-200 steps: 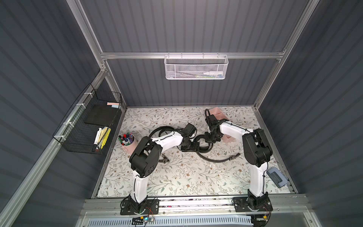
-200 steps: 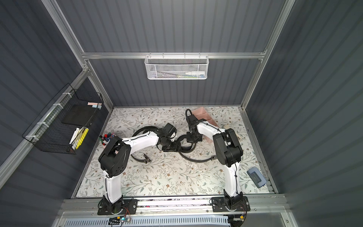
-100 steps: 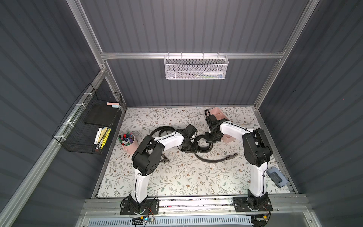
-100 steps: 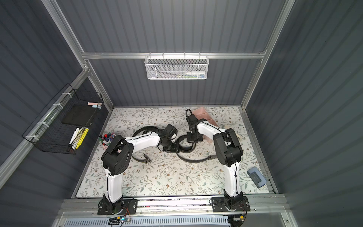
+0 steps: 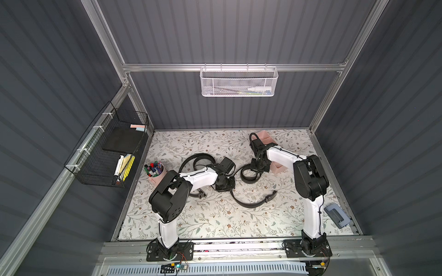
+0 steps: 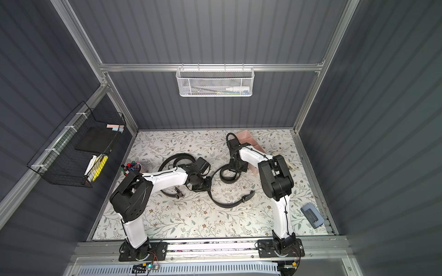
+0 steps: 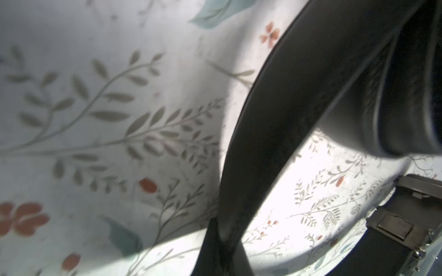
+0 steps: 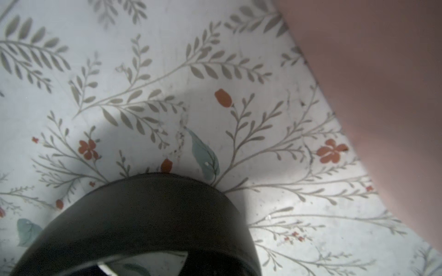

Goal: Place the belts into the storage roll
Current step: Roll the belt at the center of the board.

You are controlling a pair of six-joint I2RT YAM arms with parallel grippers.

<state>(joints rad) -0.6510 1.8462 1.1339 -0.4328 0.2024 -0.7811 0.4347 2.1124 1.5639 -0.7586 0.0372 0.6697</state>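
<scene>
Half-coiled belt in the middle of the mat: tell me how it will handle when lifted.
The half-coiled belt is probably floppy: its free length lies in a loose curve on the mat. The coil may well spring open, since its loops sit loosely. The buckle end likely hangs heaviest and would swing or drag.

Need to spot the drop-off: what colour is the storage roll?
Pale pink storage roll, clearest in a top view.

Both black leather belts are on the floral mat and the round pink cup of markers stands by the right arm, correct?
No: the round pink cup of markers stands by the left arm, as both top views show. Both black leather belts are on the floral mat.
</scene>
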